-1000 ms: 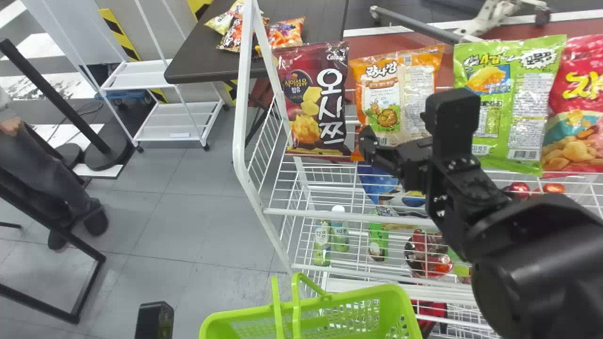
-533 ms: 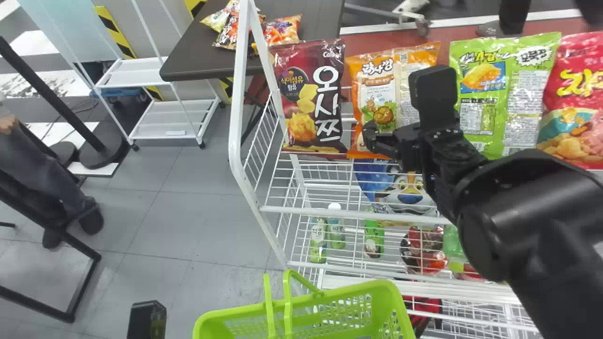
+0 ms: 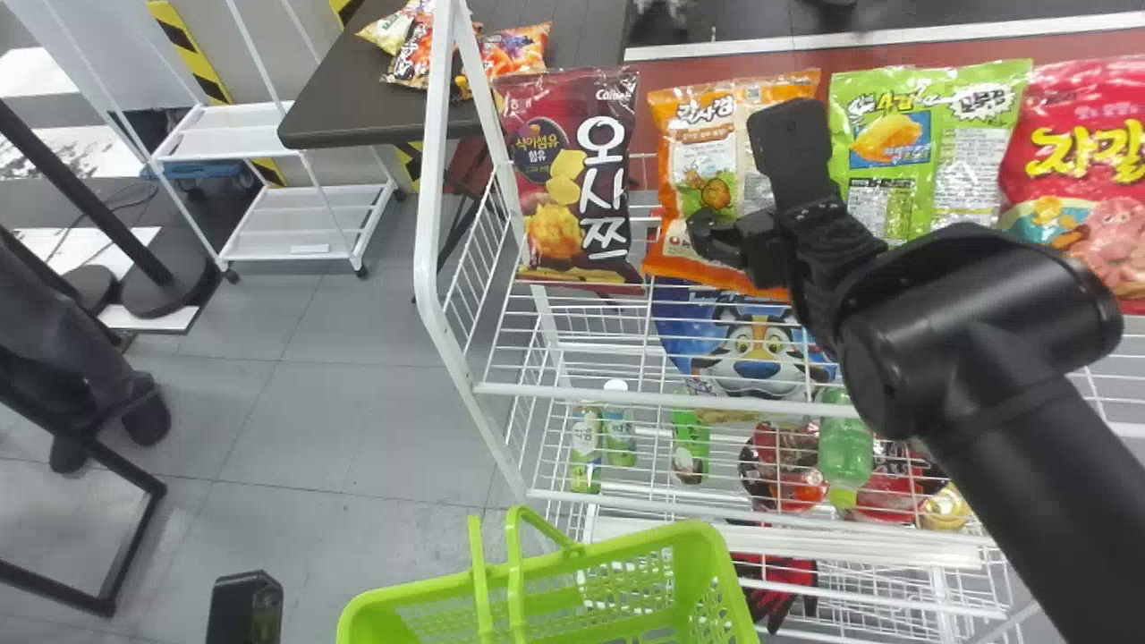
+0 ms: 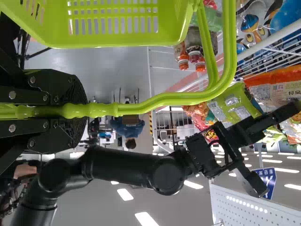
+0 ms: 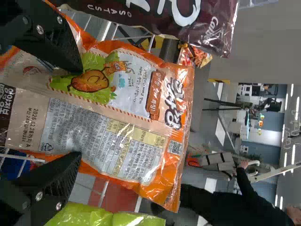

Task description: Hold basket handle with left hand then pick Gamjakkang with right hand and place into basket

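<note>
The Gamjakkang is the orange bag (image 3: 708,179), upright on the rack between a dark red bag and a green one. In front of its lower part is my right gripper (image 3: 726,241). Seen from the right wrist, the gripper (image 5: 77,113) is open, one finger on either side of the bag's (image 5: 117,94) lower part, nothing clamped. At the bottom left of the head view a black part of my left gripper (image 3: 244,608) shows. The left wrist view has the left gripper (image 4: 77,110) shut on the handle (image 4: 164,100) of the green basket (image 4: 117,42).
The dark red bag (image 3: 572,179) stands left of the Gamjakkang, the green bag (image 3: 926,152) and a red bag (image 3: 1073,170) to its right. White rack rails (image 3: 626,394) run below, with bottles and a blue bag (image 3: 689,331) on lower shelves.
The right gripper has moved across the front of the Gamjakkang, and its forearm has swung, uncovering more of the blue bag. The whole head view has shifted, so rack and basket appear farther left.
</note>
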Controlling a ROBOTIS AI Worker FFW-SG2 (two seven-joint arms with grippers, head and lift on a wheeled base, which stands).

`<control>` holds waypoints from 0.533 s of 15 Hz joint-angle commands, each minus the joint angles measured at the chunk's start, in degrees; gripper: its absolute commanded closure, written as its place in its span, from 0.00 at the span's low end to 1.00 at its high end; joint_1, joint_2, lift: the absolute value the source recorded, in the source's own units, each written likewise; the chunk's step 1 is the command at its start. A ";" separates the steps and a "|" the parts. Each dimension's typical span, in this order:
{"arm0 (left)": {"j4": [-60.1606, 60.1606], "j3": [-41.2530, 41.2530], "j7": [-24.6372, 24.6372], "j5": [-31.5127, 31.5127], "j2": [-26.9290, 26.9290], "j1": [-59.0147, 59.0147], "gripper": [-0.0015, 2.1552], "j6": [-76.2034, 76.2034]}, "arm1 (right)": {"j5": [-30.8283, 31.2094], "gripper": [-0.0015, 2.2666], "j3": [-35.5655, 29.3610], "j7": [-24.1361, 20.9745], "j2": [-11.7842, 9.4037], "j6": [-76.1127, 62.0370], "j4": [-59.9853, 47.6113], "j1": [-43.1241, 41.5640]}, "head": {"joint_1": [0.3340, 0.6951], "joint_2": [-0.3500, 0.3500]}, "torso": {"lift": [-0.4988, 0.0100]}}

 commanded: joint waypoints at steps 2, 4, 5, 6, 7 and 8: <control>-0.04 0.27 0.00 0.00 -0.01 0.00 1.00 0.07 | 0.07 0.90 0.23 1.28 0.05 1.39 0.35 -0.57 | 1.00 0.80 | 0.94; 0.05 0.27 0.00 0.00 -0.01 -0.09 1.00 0.07 | 0.51 0.99 0.93 1.37 0.05 1.57 -0.09 0.13 | 1.00 0.81 | 0.94; 0.05 0.27 0.00 0.00 -0.01 -0.09 1.00 0.07 | 0.77 0.99 1.02 1.37 0.05 1.39 -0.53 0.48 | 1.00 0.81 | 0.94; 0.05 0.27 0.00 0.00 -0.01 -0.09 1.00 0.07 | 0.86 0.99 1.11 1.28 0.05 1.39 -0.80 0.66 | 1.00 0.82 | 0.94; 0.05 0.27 0.00 0.00 -0.10 -0.09 1.00 0.07 | 2.00 0.99 1.11 0.84 0.05 1.39 -1.41 1.18 | 1.00 0.82 | 0.94; 0.05 0.27 0.00 0.00 -0.10 -0.09 1.00 0.07 | 2.62 0.99 1.20 0.49 0.05 1.57 -2.55 1.97 | 1.00 0.82 | 0.94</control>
